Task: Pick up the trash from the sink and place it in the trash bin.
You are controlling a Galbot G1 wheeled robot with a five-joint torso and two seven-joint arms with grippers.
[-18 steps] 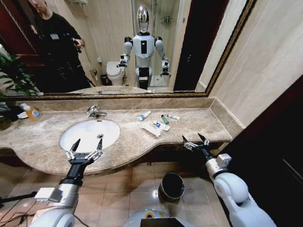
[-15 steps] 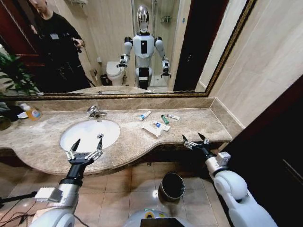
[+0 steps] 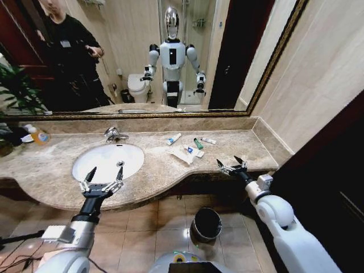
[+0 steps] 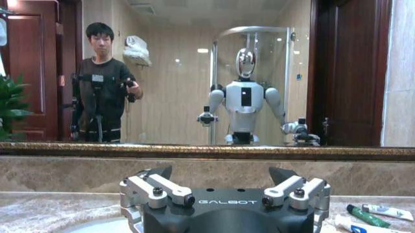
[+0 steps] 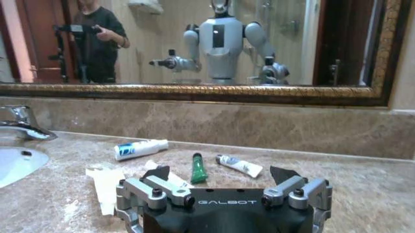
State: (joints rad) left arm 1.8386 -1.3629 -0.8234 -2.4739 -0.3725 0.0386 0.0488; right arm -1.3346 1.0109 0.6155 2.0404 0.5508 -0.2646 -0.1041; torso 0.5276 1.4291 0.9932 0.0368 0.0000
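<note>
Fingers of right gripper [image 3: 232, 166] spread wide, empty, at front edge of marble counter [image 3: 244, 145]. Left gripper [image 3: 102, 181] likewise released, holding nothing, at front rim of sink [image 3: 107, 161]. Trash lies on counter right of sink, beyond right gripper: green tube [image 5: 198, 169], white tubes [image 5: 141, 148], paper packets [image 5: 107, 183]. Green tube's long axis runs away from fingers, toward mirror [image 3: 142, 57]. Right arm nearer. Trash bin [image 3: 206, 223] on floor below counter.

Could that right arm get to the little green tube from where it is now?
Probably yes. The right gripper hangs open over the counter's front edge, facing the green tube. Bare marble lies between them; the nearest clutter, a paper packet, sits off to the side.
</note>
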